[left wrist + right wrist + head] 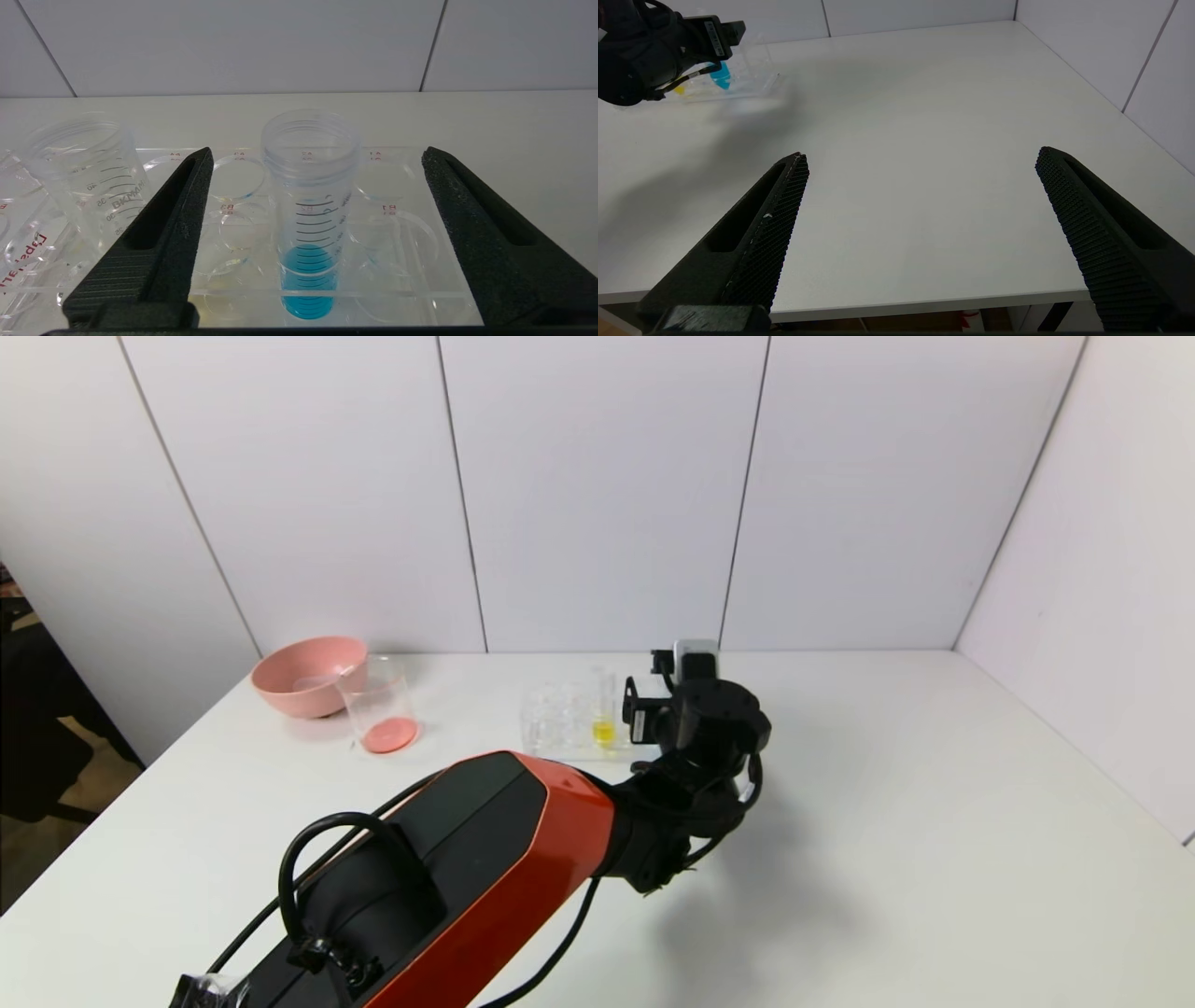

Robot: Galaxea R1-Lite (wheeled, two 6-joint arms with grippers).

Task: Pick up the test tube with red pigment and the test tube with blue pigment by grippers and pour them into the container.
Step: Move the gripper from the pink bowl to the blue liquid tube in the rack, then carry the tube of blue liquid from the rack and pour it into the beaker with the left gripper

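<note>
left gripper (317, 242) fingers, spread, straddle the upright blue tube (309, 219) in the rack (411, 280); right gripper (920, 233) hangs spread, well apart.

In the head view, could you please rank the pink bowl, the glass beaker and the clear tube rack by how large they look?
1. Clear tube rack, widest, though partly hidden by the left gripper.
2. Pink bowl, narrower than the rack.
3. Container, narrowest, though about as tall as the bowl.
</note>
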